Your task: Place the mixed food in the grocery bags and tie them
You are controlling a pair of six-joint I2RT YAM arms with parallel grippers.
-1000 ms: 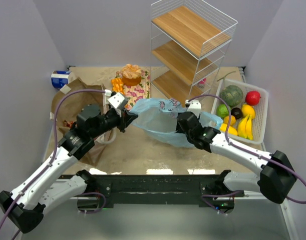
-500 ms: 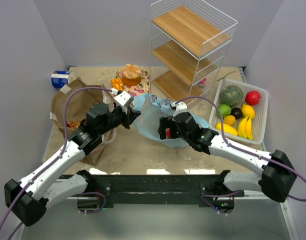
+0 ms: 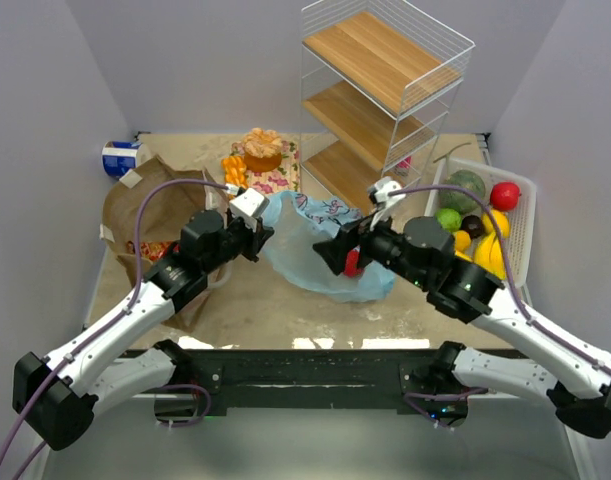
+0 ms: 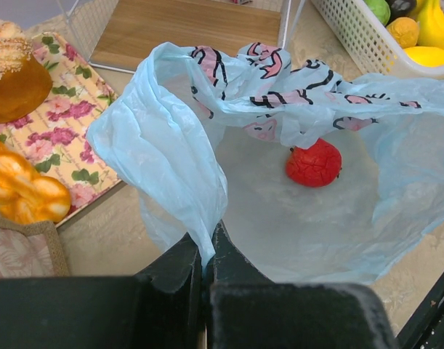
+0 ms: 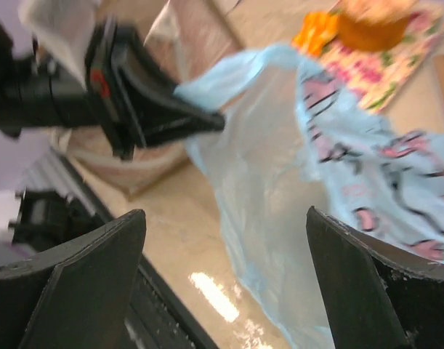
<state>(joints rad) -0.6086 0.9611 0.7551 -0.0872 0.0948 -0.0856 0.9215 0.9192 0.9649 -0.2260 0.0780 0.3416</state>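
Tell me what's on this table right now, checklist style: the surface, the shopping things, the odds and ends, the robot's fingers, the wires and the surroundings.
Surface: sandy tabletop, with glare near the front edge.
Job's things: light-blue bag held open, one red crinkly item inside; brown paper bag at left; blue can in the far left corner; fruit in the white basket.
Clutter: orange cake on a floral tray; braided bread loaf beside it.
Fingers: left fingers shut on the blue bag's rim; right fingers wide open, holding nothing.
Cables: purple cables loop along both arms.
Surroundings: wire shelf with wooden boards; plain grey walls.
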